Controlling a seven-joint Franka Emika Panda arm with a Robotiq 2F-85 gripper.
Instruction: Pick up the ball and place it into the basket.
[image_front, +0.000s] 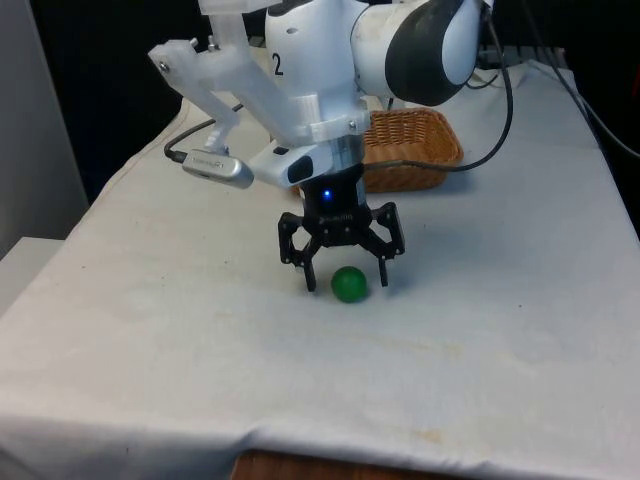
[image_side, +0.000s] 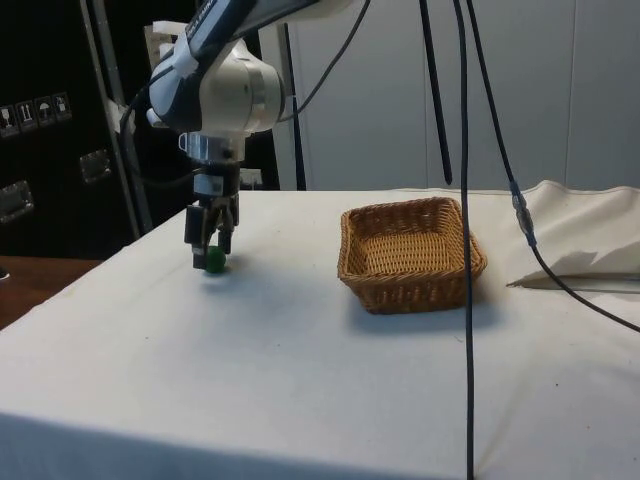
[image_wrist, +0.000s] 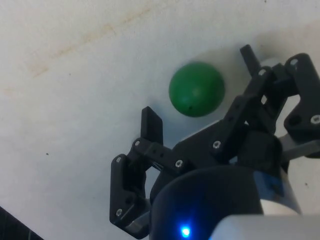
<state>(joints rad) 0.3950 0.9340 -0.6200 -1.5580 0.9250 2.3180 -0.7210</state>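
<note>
In the front view, the black gripper hung low over the white cloth. Its two fingers were spread wide apart, much wider than the little green ball. The ball sat on the cloth between the two fingertips, a bit nearer the camera than they were. Neither finger seemed to touch it, so the gripper held nothing. The wicker basket stood well behind the ball, farther from the camera and partly hidden by the white arm.

In the side view, the gripper pointed straight down, and its tips reached almost to the cloth. The ball peeked out low down at the fingers, still resting on the cloth. From here you could not tell how wide the fingers were. This view showed the whole basket, which the front view did not. The basket was well apart from the ball, and nothing lay inside it. A black cable hung down in front of the basket.

In the wrist view, the gripper was open, with one finger on each side of the ball. The ball lay on the cloth between them, and a small gap showed beside each finger.
</note>
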